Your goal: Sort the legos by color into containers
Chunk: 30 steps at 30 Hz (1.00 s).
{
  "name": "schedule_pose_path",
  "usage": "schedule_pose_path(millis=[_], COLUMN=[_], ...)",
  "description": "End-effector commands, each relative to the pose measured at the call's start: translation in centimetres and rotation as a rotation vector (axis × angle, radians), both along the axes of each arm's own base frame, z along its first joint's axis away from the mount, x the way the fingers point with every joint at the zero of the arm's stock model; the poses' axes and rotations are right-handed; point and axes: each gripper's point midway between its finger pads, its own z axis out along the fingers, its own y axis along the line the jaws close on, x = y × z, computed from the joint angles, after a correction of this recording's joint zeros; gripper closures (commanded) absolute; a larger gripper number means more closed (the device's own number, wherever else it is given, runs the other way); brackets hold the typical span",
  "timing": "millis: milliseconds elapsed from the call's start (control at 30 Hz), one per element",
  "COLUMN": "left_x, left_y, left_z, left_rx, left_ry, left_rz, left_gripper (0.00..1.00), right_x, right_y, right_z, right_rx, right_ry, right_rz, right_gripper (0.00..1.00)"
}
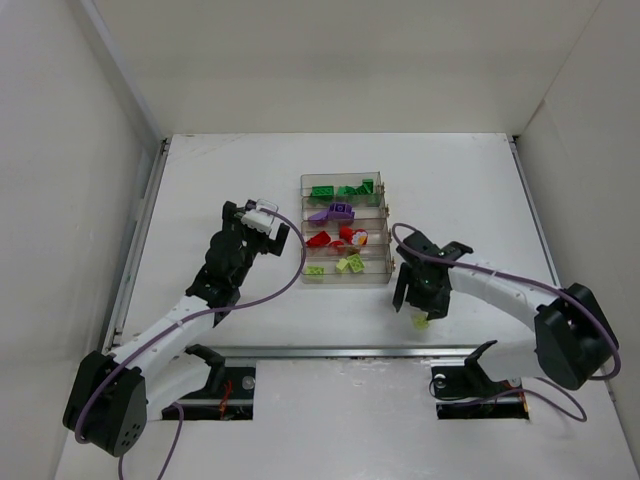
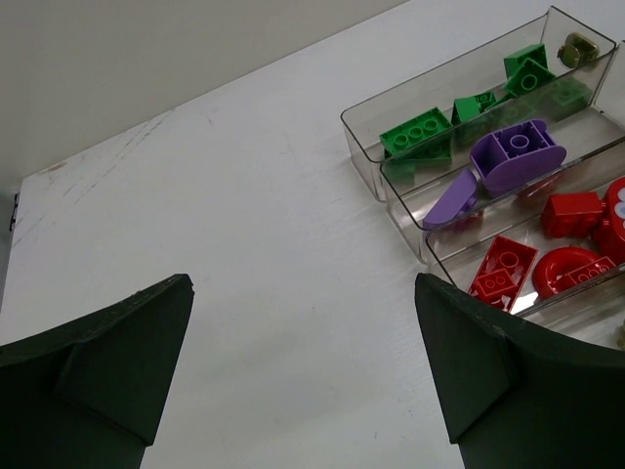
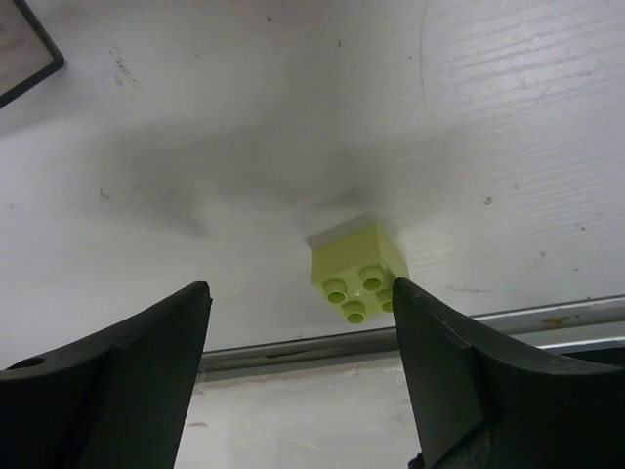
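The clear tray stands mid-table with four rows: dark green legos at the back, then purple, red and lime. A single lime lego lies on the table to the front right of the tray. My right gripper is open just above it. In the right wrist view the lime lego sits studs toward the camera beside the right finger of the gripper. My left gripper is open and empty left of the tray. Its wrist view shows green, purple and red legos.
A metal rail runs along the table's near edge, close in front of the lime lego; it also shows in the right wrist view. White enclosure walls stand left, right and behind. A small olive round piece lies at the end of the green row.
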Motion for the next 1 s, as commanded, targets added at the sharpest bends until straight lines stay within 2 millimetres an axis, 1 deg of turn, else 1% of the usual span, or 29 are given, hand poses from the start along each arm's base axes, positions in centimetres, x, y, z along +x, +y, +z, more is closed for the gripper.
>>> schedule_pose_path(millis=[0,67,167,200,267,333,367,400,433,533,633,667,700,800,833,867,900,967], left_x=[0.0,0.0,0.0,0.0,0.0,0.0,0.0,0.0,0.0,0.0,0.0,-0.1,-0.1,-0.1,-0.1,-0.2,-0.2,-0.2], left_y=[0.0,0.0,0.0,0.0,0.0,0.0,0.0,0.0,0.0,0.0,0.0,-0.2,-0.2,-0.2,-0.2,-0.1,-0.1,-0.1], left_z=[1.9,1.9,1.9,1.9,1.9,1.9,1.9,1.6,1.6,1.6,1.6,1.6,1.6,1.6,1.6,1.9,2.0,2.0], left_rx=[-0.041,-0.041,-0.041,-0.041,-0.041,-0.041,-0.041,-0.037,-0.037,-0.037,-0.037,-0.037,-0.037,-0.037,-0.037,-0.041,-0.041,-0.041], left_ry=[-0.067,-0.067,-0.067,-0.067,-0.067,-0.067,-0.067,-0.058,-0.058,-0.058,-0.058,-0.058,-0.058,-0.058,-0.058,-0.066,-0.066,-0.066], left_rz=[0.005,0.005,0.005,0.005,0.005,0.005,0.005,0.005,0.005,0.005,0.005,-0.006,-0.006,-0.006,-0.006,-0.006,-0.006,-0.006], left_gripper=[0.05,0.05,0.05,0.05,0.05,0.05,0.05,0.05,0.05,0.05,0.05,0.05,0.05,0.05,0.05,0.05,0.05,0.05], right_x=[0.6,0.9,1.1,0.6,0.2,-1.0,-0.5,-0.5,-0.4,0.2,0.1,0.1,0.7,0.9,0.8,0.7,1.0,0.7], right_y=[-0.1,-0.3,-0.4,-0.8,-0.8,-1.0,-0.8,-0.6,-0.9,-1.0,-1.3,-1.3,-0.9,-0.5,-0.6,-0.5,-0.3,-0.3], right_z=[2.1,3.0,3.3,2.7,1.9,0.1,-0.6,-0.8,-1.3,-1.1,-0.8,-0.8,-0.6,-0.5,-0.5,-0.7,-0.4,-0.8], right_rx=[-0.012,-0.018,-0.017,-0.03,-0.023,-0.028,-0.021,-0.008,-0.012,-0.022,-0.008,-0.008,0.007,0.018,0.016,0.019,0.025,0.018], right_ry=[-0.043,-0.07,-0.09,-0.073,-0.059,-0.002,-0.011,-0.013,-0.007,-0.041,-0.069,-0.069,-0.101,-0.111,-0.112,-0.098,-0.107,-0.085], right_rz=[-0.021,-0.036,-0.058,-0.057,-0.064,-0.059,-0.069,-0.068,-0.079,-0.102,-0.123,-0.123,-0.087,-0.031,-0.021,-0.019,-0.019,0.002], right_gripper=[0.19,0.16,0.14,0.13,0.12,0.11,0.09,0.08,0.07,0.05,0.05,0.08,0.12,0.2,0.27,0.3,0.34,0.36])
